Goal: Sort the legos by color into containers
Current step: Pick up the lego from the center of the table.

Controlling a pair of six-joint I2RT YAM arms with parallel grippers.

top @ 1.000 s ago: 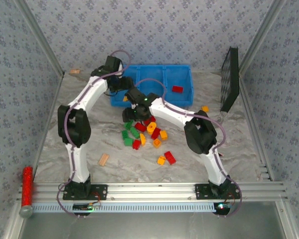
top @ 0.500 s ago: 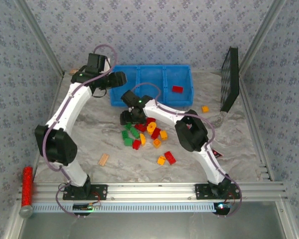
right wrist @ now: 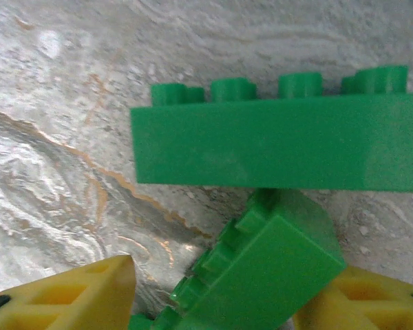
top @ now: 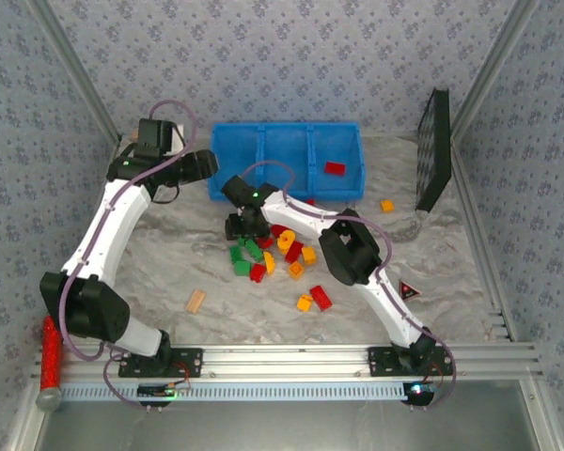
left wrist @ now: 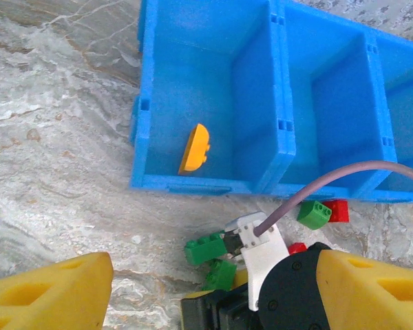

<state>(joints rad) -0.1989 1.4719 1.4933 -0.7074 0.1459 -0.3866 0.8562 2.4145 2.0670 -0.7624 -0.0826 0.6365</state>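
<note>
Here, right gripper [right wrist: 227, 282] half-open astride green lego [right wrist: 268, 265], left gripper [left wrist: 206, 261] wide.

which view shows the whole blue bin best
Top external: the blue bin sits almost whole in frame, all three compartments open to view. Left wrist is closer, showing the left compartment well, but crops the right one.

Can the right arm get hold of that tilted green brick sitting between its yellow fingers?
Probably yes. The tilted green brick lies between the right gripper's open fingers; the long green brick beyond it looks out of the way.
</note>
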